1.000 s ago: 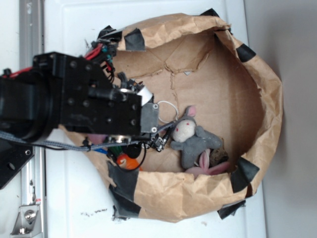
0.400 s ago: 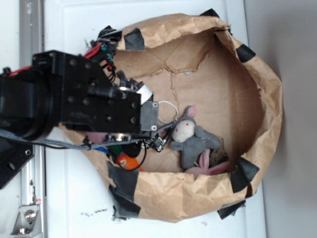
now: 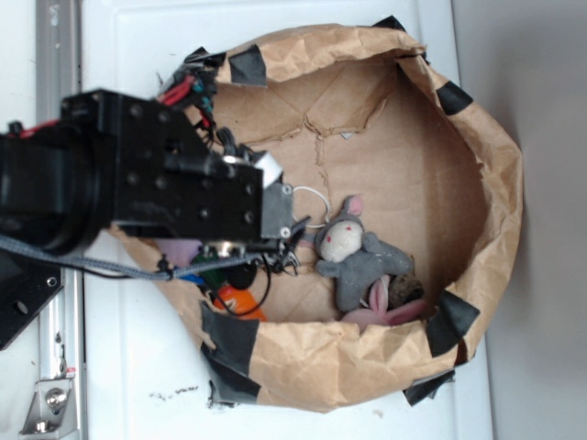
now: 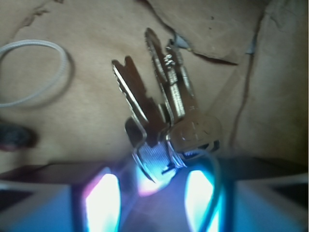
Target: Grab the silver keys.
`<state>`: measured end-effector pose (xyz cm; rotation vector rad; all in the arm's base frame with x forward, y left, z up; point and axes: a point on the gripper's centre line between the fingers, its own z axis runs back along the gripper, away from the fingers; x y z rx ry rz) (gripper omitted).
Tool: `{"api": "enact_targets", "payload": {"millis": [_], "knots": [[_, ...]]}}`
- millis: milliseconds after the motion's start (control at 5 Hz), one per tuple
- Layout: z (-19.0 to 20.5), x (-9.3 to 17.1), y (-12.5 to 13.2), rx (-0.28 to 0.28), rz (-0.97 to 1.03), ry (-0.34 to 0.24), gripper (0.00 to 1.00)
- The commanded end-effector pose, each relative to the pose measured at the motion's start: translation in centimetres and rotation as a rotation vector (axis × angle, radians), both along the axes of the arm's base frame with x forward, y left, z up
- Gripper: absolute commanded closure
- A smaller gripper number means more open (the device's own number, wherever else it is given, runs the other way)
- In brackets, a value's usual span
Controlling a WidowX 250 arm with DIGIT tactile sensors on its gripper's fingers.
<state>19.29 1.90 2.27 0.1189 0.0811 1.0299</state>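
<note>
The silver keys (image 4: 161, 113) are a small bunch fanned out on a wire ring, with their blades pointing away from me over the brown paper floor. Their heads sit between my two glowing fingers, and my gripper (image 4: 152, 179) is closing on them. From outside, the keys (image 3: 292, 260) show as a small dark-and-shiny cluster at the tip of my gripper (image 3: 286, 246), just left of the grey bunny. The black arm hides the fingers themselves.
A brown paper bag wall (image 3: 500, 183) rings the work area. A grey toy bunny (image 3: 353, 252) and a pink one (image 3: 385, 313) lie to the right. A white elastic loop (image 3: 312, 197) (image 4: 29, 72) lies nearby. An orange toy (image 3: 237, 299) sits under the arm.
The arm has shifted slightly up and left in the exterior view, and the keys have moved with the gripper tip. The bunnies and the loop stay put.
</note>
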Motion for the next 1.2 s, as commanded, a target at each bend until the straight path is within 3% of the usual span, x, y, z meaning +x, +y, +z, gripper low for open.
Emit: {"api": "enact_targets", "payload": {"millis": [0, 600, 800, 1000], "knots": [[2.4, -0.6, 2.1, -0.018, 0.030, -0.004, 1.00], [3.7, 0.3, 2.4, 0.013, 0.076, 0.020, 1.00], [4.9, 1.1, 2.4, 0.074, 0.123, 0.034, 1.00], [8.7, 2.5, 1.6, 0.100, 0.250, 0.101, 1.00]]}}
